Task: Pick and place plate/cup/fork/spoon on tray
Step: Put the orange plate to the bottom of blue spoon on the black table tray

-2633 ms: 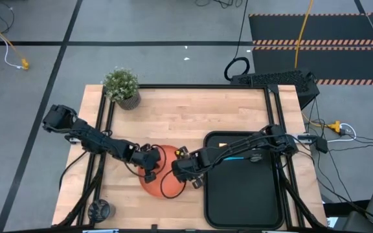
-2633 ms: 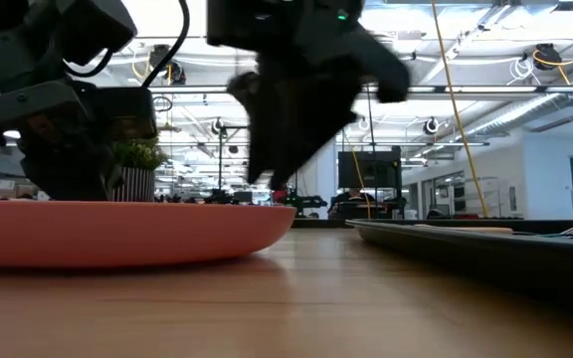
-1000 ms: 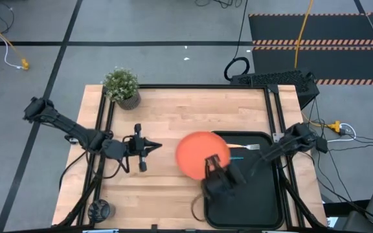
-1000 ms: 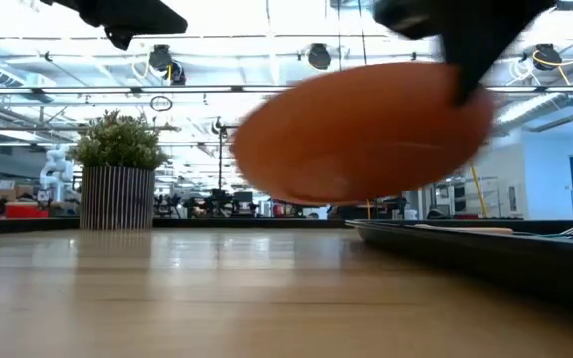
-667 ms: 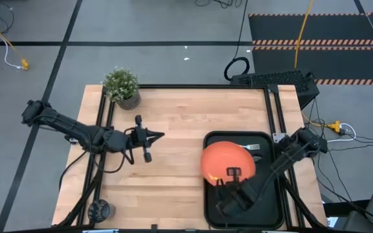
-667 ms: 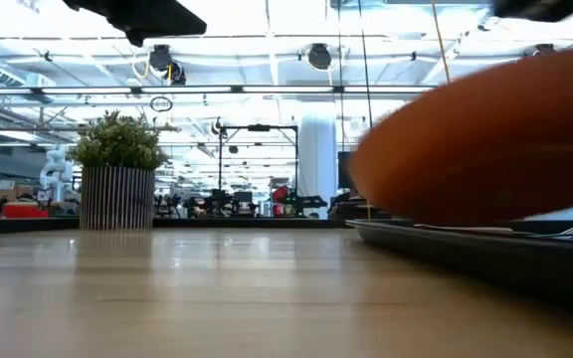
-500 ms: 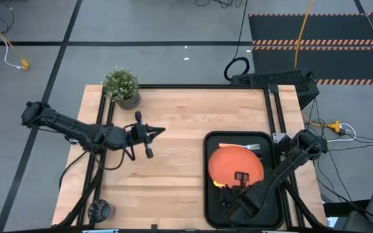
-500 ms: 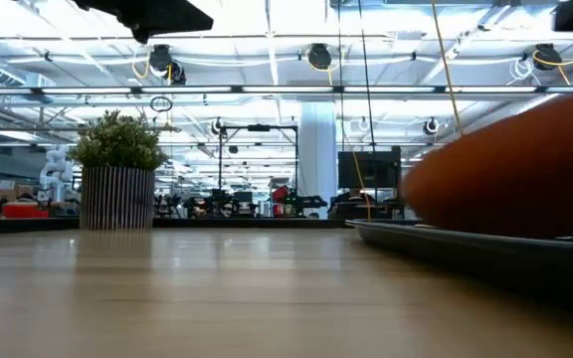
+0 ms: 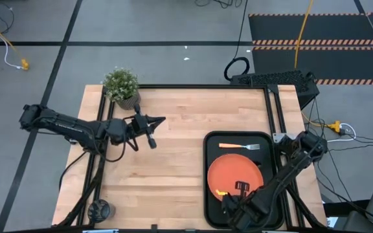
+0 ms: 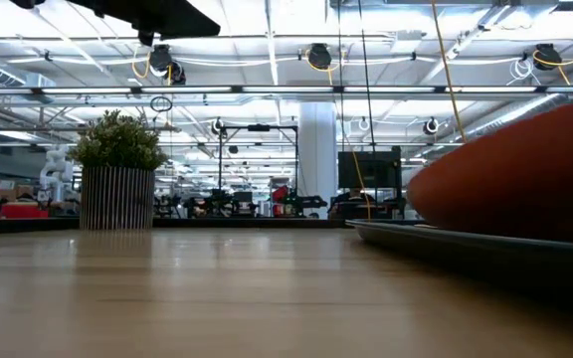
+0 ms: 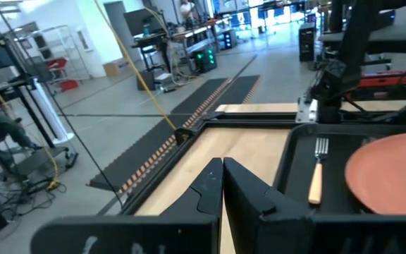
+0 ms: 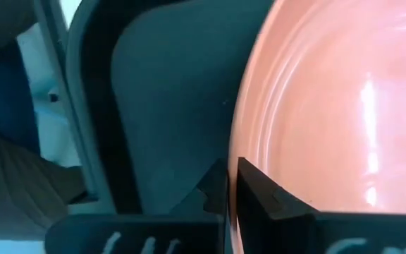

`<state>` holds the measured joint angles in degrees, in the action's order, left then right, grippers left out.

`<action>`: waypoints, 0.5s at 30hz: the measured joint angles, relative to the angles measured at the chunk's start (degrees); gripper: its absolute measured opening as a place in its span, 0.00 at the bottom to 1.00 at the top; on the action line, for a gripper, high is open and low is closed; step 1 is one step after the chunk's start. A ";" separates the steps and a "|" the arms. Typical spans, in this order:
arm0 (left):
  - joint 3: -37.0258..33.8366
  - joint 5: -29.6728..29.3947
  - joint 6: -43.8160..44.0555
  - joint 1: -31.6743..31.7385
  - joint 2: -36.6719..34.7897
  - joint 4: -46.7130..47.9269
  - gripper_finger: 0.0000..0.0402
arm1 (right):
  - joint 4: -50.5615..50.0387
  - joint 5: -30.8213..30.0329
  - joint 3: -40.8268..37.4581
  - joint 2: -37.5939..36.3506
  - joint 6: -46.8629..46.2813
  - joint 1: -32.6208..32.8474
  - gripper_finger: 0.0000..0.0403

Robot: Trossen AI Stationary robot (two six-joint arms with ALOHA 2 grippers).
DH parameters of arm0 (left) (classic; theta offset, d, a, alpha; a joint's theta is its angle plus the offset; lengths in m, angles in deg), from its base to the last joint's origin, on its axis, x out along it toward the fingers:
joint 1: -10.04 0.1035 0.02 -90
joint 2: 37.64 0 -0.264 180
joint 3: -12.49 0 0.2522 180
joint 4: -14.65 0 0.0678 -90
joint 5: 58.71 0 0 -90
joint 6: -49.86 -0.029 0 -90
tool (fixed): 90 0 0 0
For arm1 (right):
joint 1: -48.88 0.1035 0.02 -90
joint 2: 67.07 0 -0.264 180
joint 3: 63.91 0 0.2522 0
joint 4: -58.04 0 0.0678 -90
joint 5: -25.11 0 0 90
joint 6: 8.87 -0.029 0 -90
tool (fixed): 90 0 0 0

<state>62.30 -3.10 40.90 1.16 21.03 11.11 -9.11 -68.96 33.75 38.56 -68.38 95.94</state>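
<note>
The orange plate hangs tilted over the black tray at the table's right, its underside showing in the low view. My right gripper is shut on it at the tray's near end. The fork lies flat on the tray's far end. A small dark cup stands at the table's near left corner. The spoon is hidden. My left gripper is shut and holds nothing, above the table's far left, close to the plant. My right gripper pinches the plate's rim between its two fingers, at the plate's near edge. It comes at the rim from the tray's near side. The plate is tilted above the tray; whether any part of it touches the tray, I cannot tell.
A grey pot with a green plant stands at the table's far left corner. Bare wood lies between the left arm and the tray. Black frame rails run along both sides of the table.
My right gripper has carried the plate from the table's middle toward the right and near edges, over the tray, and lowered it there. My left gripper, still shut, has drawn back toward the far edge, near the plant.
</note>
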 joint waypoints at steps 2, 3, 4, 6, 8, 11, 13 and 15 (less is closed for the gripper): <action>0.00 0.03 0.03 0.33 0.00 0.00 0.04 | -0.19 1.54 0.00 0.00 -1.74 0.50 0.00; 0.00 0.12 0.03 0.40 0.00 0.02 0.04 | 0.00 2.28 0.00 0.00 -2.40 0.75 0.00; 0.00 0.49 0.05 0.52 0.00 0.02 0.04 | 0.06 2.61 0.00 0.00 -2.97 1.05 0.00; 0.00 2.09 0.24 0.65 0.00 0.02 0.04 | 0.01 2.68 0.00 0.00 -4.13 1.44 0.00; 0.00 3.24 0.44 0.65 0.00 -0.01 0.04 | 0.04 2.70 0.00 0.00 -4.51 1.50 0.00; 0.00 3.49 0.81 0.61 0.00 -0.12 0.04 | 0.05 2.55 0.00 0.00 -4.50 1.43 0.00; 0.00 3.49 1.65 0.61 0.00 -0.03 0.04 | 0.07 2.33 -0.02 0.00 -4.56 1.43 0.00; 0.00 3.49 2.23 0.61 0.00 0.38 0.04 | 0.84 1.31 -0.64 0.00 -5.35 1.46 0.00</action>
<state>62.30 0.39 43.13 1.77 21.03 11.48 -8.27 -67.65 33.11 38.56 -73.73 97.39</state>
